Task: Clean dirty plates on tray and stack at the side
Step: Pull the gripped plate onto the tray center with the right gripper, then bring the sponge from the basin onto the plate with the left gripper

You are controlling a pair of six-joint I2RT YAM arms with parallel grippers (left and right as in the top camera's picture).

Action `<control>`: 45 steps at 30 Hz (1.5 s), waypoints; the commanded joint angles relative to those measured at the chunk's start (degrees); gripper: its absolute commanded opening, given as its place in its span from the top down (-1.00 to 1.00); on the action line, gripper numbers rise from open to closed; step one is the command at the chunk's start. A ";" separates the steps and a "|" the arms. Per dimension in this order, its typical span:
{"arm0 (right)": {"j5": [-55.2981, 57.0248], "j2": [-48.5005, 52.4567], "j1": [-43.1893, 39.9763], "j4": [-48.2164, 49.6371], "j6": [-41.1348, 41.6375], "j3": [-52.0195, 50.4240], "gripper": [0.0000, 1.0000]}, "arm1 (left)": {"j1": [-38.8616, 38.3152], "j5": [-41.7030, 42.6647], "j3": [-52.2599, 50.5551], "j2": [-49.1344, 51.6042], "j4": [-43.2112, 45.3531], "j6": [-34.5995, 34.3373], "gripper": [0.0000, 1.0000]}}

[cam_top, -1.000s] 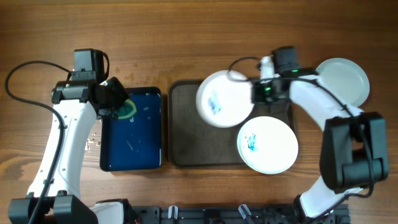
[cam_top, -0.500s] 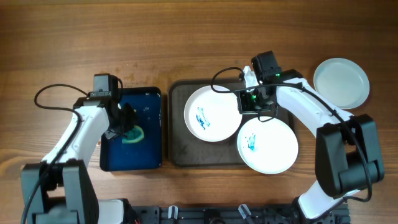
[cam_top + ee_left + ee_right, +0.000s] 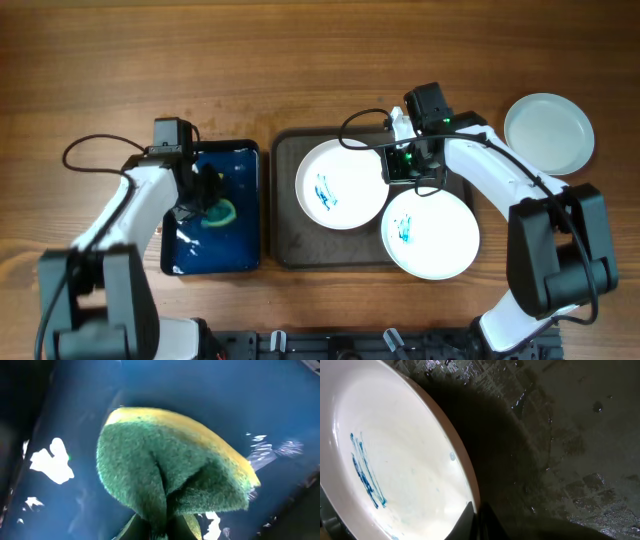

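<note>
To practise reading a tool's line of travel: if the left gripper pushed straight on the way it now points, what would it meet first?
The left gripper pinches a green-and-yellow sponge; straight ahead lies only the wet floor of the blue basin, probably close, though depth is unclear.

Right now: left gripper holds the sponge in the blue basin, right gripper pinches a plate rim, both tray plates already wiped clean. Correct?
One error: neither plate on the tray is clean. The overhead view shows teal scribbles on the pinched plate and on the second plate beside it. The rest holds.
</note>
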 commanded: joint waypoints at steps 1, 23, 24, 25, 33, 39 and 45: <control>-1.62 -1.60 0.24 -0.04 -1.20 1.18 0.91 | -0.31 0.57 0.81 -9.31 -1.46 0.50 0.92; -3.52 -1.60 1.81 0.74 -5.25 1.14 0.91 | -15.72 6.97 0.81 -16.61 4.59 -0.59 0.92; -3.41 -1.60 2.54 0.52 -4.17 1.14 0.91 | -16.81 7.72 0.81 -16.61 5.14 -1.99 0.92; -3.30 -1.60 3.80 0.37 -1.49 1.14 0.91 | -18.86 8.83 0.81 -16.61 6.47 -4.35 0.92; -0.02 -1.60 11.93 1.07 8.37 1.14 0.91 | -28.96 9.20 0.81 -13.90 14.75 -13.86 0.92; 5.44 -1.14 12.70 -0.83 19.21 1.11 0.91 | -33.00 9.64 0.81 -4.57 16.65 -15.69 0.92; 10.51 0.94 12.41 -0.98 23.71 1.07 0.91 | -33.05 9.14 0.81 -3.39 17.29 -15.56 0.92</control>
